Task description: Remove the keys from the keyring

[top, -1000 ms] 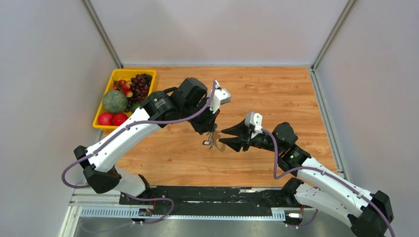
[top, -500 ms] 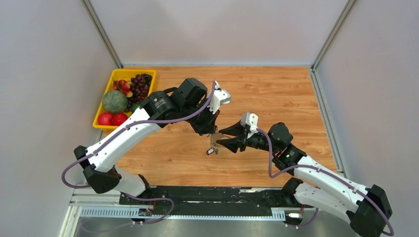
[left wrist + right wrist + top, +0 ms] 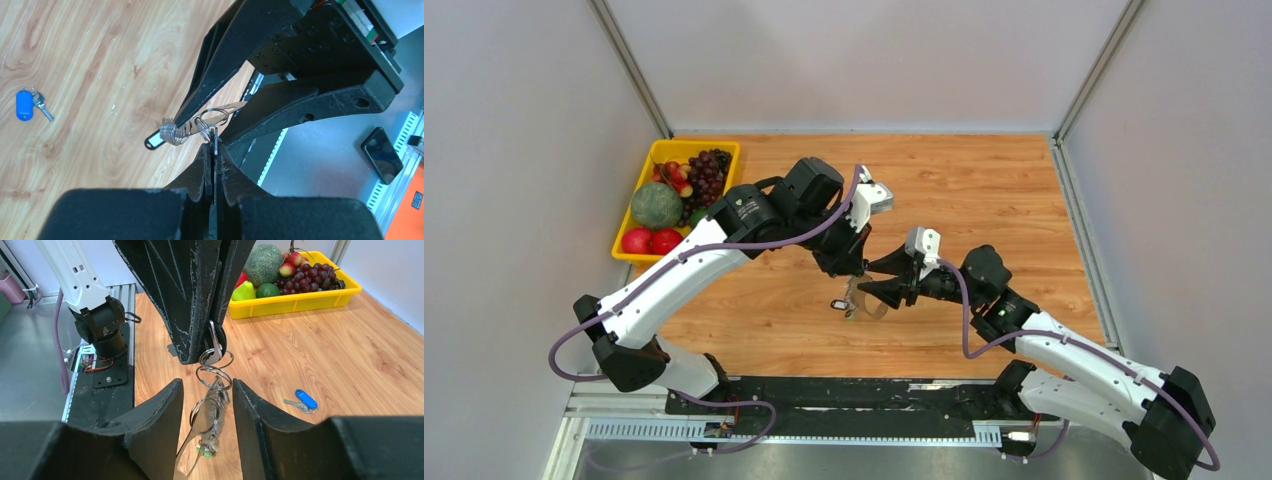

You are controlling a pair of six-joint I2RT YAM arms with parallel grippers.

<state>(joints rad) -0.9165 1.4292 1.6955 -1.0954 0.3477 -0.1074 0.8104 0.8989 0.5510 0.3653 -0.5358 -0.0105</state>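
The keyring point(image 3: 212, 356) was held pinched in the tightly closed left gripper point(image 3: 212, 342) above the wooden table point(image 3: 325, 355), its keys point(image 3: 205, 422) hung lengthwise downward between the half-spread fingers point(image 3: 160, 415) of the right gripper point(image 3: 207, 390), by which nothing was yet clamped.

Blue-tagged key point(image 3: 305, 399), yellow tray point(image 3: 300, 301), wood-grain table point(image 3: 360, 355).

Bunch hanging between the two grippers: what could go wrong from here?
The left gripper pinches only the top of the dangling keyring; a tug could slip it loose and drop it. The right gripper stands open astride tangled keys, so closing may catch several, or the ring itself.
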